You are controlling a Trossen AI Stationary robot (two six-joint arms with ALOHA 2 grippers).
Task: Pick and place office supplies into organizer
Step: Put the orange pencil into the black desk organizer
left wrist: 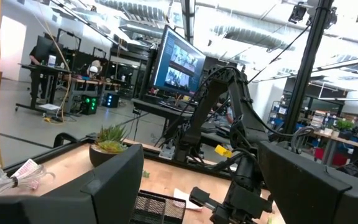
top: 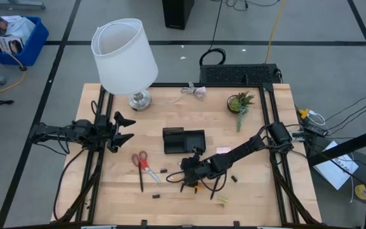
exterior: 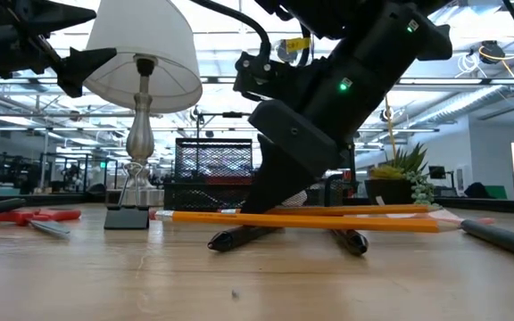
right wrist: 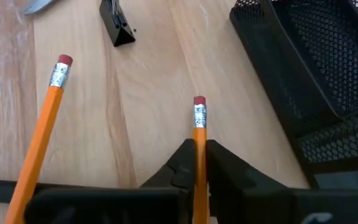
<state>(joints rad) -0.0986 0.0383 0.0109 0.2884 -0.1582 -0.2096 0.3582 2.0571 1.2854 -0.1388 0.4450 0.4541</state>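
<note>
My right gripper (top: 192, 173) reaches down to the near middle of the table and is shut on an orange pencil (right wrist: 199, 124). A second orange pencil (right wrist: 42, 137) lies beside it, and in the low view both pencils (exterior: 302, 218) rest across two black pens (exterior: 239, 236). The black mesh organizer (top: 184, 141) stands just beyond the gripper. Red-handled scissors (top: 142, 164) lie flat to its left. My left gripper (top: 127, 127) waits open above the table's left side, holding nothing. My right gripper pinches the pencil's shaft (right wrist: 199, 142) between its two fingers, a short way behind the eraser end (right wrist: 199, 102). The fingers slant down from the table's right. The eraser end sticks out past the fingertips. The pencil lies about level, low over the table.
A black binder clip (right wrist: 117, 25) stands on the wood ahead of the gripper. Small dark bits (top: 156, 196) dot the near part of the table. A white-shaded lamp (top: 124, 57) and a potted plant (top: 240, 102) stand along the far side.
</note>
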